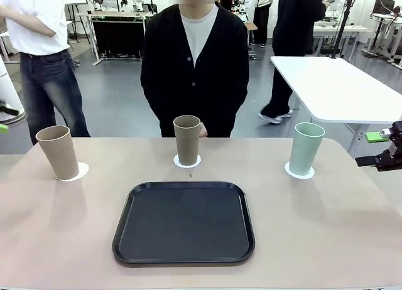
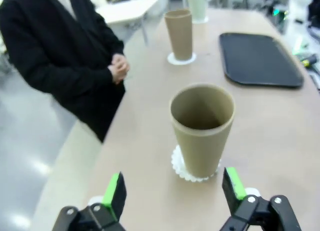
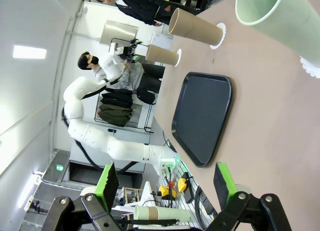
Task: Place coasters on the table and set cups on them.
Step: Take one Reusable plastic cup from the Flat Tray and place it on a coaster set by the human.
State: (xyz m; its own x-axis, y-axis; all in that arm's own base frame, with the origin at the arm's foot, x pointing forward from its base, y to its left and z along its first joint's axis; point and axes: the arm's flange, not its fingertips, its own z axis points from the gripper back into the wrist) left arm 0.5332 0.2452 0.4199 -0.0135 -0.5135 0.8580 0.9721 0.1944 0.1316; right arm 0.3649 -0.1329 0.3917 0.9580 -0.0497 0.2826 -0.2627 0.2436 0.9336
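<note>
Three cups point(image 1: 187, 140) each stand on coasters point(image 1: 187, 162) along the counter's point(image 1: 326, 227) far side; a black tray point(image 1: 184, 222) lies nearer. Left gripper point(image 2: 172, 191) fingers spread open just short of a tan cup; right gripper point(image 3: 165, 183) fingers open, empty

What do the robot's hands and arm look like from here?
Each hand, left hand and right hand, is black with two fingers tipped in bright green pads, joined by silver pins. The left arm is glossy white, rounded segments.
</note>
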